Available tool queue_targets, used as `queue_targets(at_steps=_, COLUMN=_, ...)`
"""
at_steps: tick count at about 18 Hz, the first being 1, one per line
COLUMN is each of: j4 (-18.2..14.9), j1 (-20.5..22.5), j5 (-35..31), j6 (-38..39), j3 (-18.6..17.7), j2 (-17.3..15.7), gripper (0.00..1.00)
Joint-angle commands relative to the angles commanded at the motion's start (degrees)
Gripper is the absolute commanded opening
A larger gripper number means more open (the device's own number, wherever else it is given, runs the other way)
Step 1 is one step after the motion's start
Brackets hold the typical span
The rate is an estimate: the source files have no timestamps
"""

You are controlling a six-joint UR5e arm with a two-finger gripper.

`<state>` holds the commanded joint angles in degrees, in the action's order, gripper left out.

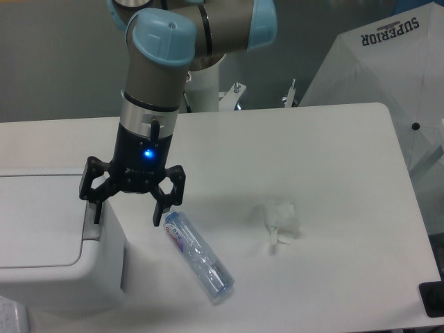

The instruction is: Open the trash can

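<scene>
The trash can (48, 236) is a large white boxy bin at the left edge, with a flat lid and a grey push-bar strip (91, 223) along its right side. Its lid lies flat and shut. My gripper (128, 216) hangs over the bin's right edge with its fingers spread wide, so it is open and empty. The left fingertip (96, 212) is right at the grey strip. The right fingertip (158, 217) hangs over the table just right of the bin.
A clear plastic bottle (198, 257) with a coloured label lies on the white table right of the bin, near my right finger. A crumpled white tissue (279, 219) lies further right. A white umbrella (388, 62) stands beyond the table's right edge.
</scene>
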<state>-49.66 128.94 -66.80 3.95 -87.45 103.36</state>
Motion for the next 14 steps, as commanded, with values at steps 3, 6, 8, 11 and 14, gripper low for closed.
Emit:
queue_targets(at_steps=3, j4=0.00, j1=0.00, j5=0.00, j6=-0.09, j3=0.00, j2=0.26, gripper=1.00)
queue_targets(at_steps=6, j4=0.00, j1=0.00, j5=0.00, j6=-0.09, j3=0.00, j2=0.35, gripper=1.00)
queue_targets(at_steps=8, j4=0.00, j1=0.00, j5=0.00, j6=-0.09, j3=-0.09, j2=0.53, gripper=1.00)
queue_targets(at_steps=11, j4=0.00, j1=-0.26, j5=0.00, j6=-0.09, j3=-0.18, j2=0.62, gripper=1.00)
queue_targets(at_steps=14, j4=0.00, j1=-0.35, j5=0.00, j6=-0.09, j3=-0.18, j2=0.70, gripper=1.00)
